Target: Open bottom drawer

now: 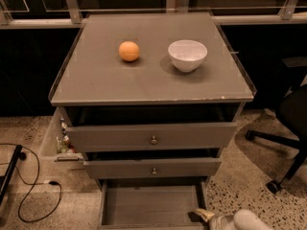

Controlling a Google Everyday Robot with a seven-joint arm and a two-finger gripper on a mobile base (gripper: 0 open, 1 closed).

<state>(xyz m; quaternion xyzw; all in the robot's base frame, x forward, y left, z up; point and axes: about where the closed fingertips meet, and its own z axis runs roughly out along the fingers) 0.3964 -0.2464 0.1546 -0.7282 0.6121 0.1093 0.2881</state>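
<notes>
Three grey drawers stood one above another. The bottom drawer was pulled far out, reaching the lower edge of the view. The gripper sat low at that drawer's front right corner; whether it was released or clenched could not be told. On the worktop, an orange ball and a white bowl stood apart.

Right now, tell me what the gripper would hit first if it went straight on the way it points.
The gripper, low at the frame's right, points left at the open bottom drawer. It would probably meet that drawer's right wall near the front corner first; depth is unclear, so it may already touch.
</notes>
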